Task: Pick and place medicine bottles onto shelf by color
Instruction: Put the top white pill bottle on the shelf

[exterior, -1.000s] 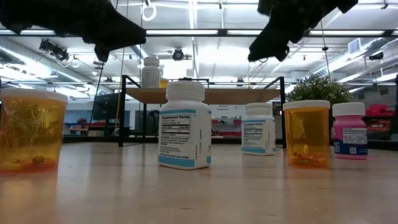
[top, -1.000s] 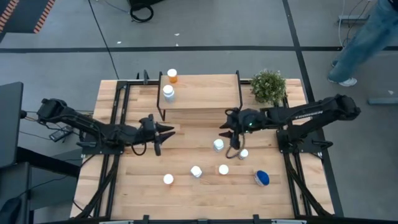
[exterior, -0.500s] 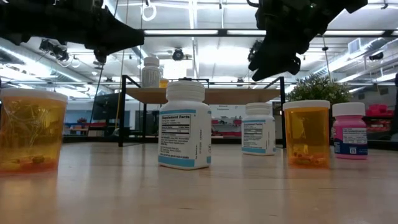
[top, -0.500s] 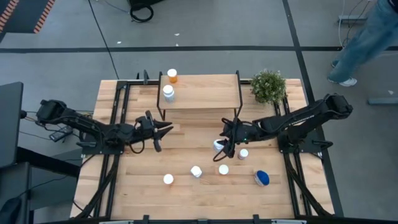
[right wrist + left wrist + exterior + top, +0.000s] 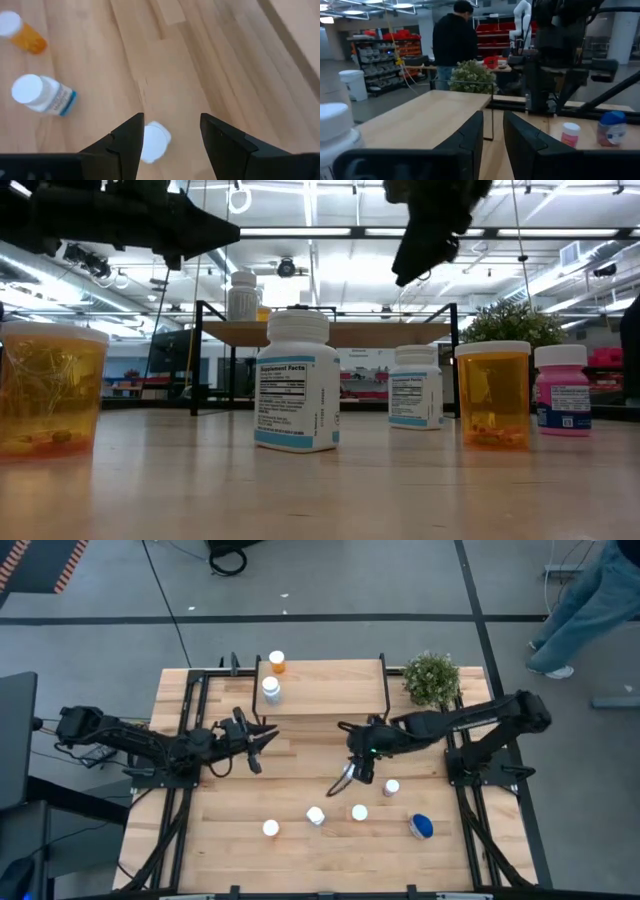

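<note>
Quick count from overhead: one shelf (image 5: 330, 690) at 12 o'clock holding two medicine bottles, one orange bottle (image 5: 277, 662) and one white bottle (image 5: 270, 689). The bench (image 5: 230, 840) has four white-capped bottles (image 5: 316, 815) and one blue-topped bottle (image 5: 421, 827) at 4 o'clock. A fifth white cap (image 5: 152, 142) shows clearly in the right wrist view. One potted plant (image 5: 432, 678), two arms.

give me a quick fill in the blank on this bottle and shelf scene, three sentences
1. The shelf holds ____ bottles.
2. The right end effector hangs over a bottle with a ____ cap.
3. Just right of the shelf stands a small potted ____.

Missing words: two; white; plant
</note>
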Controlling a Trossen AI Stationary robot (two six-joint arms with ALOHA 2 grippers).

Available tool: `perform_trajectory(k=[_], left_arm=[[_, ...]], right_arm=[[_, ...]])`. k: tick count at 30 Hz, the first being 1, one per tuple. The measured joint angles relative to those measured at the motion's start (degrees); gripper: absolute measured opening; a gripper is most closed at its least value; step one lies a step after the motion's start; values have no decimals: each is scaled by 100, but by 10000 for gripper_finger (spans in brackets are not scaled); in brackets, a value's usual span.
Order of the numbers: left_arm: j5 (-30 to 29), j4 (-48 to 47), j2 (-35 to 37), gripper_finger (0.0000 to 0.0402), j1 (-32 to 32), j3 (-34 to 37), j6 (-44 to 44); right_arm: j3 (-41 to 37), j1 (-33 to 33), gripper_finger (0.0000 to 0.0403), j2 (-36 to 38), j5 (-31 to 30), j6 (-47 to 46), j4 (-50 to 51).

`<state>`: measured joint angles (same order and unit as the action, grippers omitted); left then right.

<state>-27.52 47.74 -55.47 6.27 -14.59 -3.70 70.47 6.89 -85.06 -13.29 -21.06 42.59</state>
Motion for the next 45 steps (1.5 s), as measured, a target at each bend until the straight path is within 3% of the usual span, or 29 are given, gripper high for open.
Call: perform_trajectory(k=[7,15,32,45], left_arm=[[215,-41,5,81,-119,0,6],[340,-415,4,84,38,0,161],[346,-613,5,81,355,0,328],[342,-781,4,73,794,-2,536]], right_arm=[[1415,-279,203,-1129,726,329,1414],[2286,-250,203,-1956,1027,257,2224],[2269,-74,204,-2271,1183,-490,2450],[2263,-70,262,-2471,1008,-593,2478]])
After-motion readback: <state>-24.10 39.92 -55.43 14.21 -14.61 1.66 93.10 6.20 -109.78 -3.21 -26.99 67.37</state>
